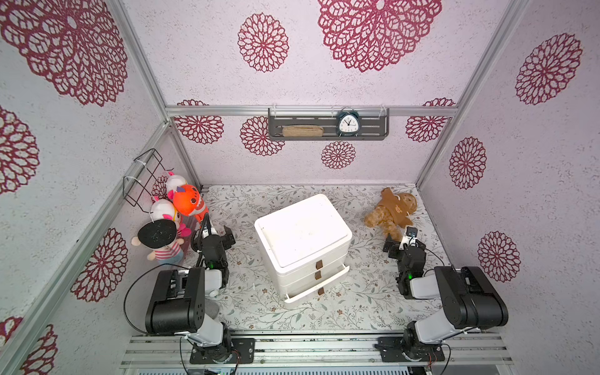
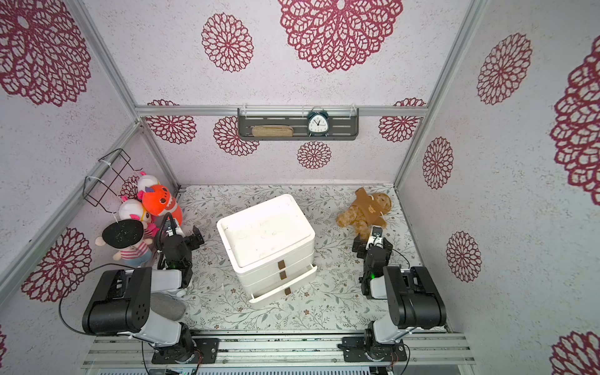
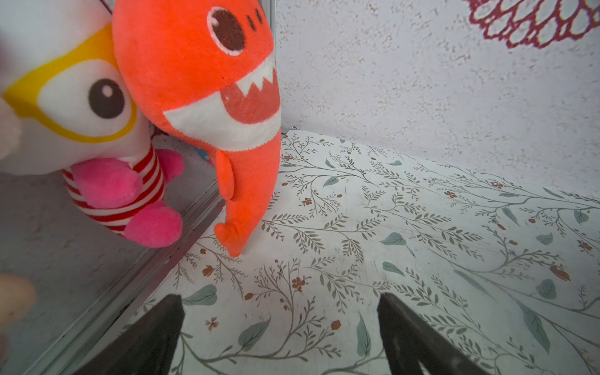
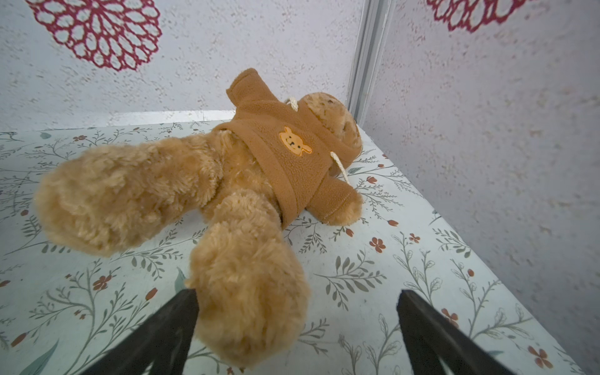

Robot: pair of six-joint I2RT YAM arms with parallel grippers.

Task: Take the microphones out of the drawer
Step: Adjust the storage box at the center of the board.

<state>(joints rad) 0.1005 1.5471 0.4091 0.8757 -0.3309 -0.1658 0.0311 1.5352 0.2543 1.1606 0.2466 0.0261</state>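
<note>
Nearest the viewer, two arms rise from a rail at the front edge of a leaf-patterned surface (image 1: pixel 357 308). Under the left arm lies a grey rounded lump (image 2: pixel 167 306), half hidden, and I cannot tell what it is. Further in, the left fingers (image 3: pixel 159 328) are spread wide and hold nothing, aimed at an orange shark plush (image 3: pixel 194 65) in the corner. The right fingers (image 4: pixel 168 324) are likewise spread and empty, with one foot of a teddy bear (image 4: pixel 259 156) lying between them, though no grip shows. Between the arms and well apart from both stands a white drawer chest (image 1: pixel 302 233); its bottom drawer (image 1: pixel 302 293) juts out a little and askew, with a brown pull tab (image 1: pixel 321 290) on its front. The microphone is nowhere in sight and is presumably inside a drawer, so which way it lies lengthwise cannot be told. The drawer fronts face the near edge, slanted toward the right arm's side, so the right arm looks better placed to pull. Both sets of fingers point away from the chest and would have to turn back toward it. On the far wall a shelf (image 1: pixel 292 120) carries an alarm clock (image 1: pixel 348 123).
</note>
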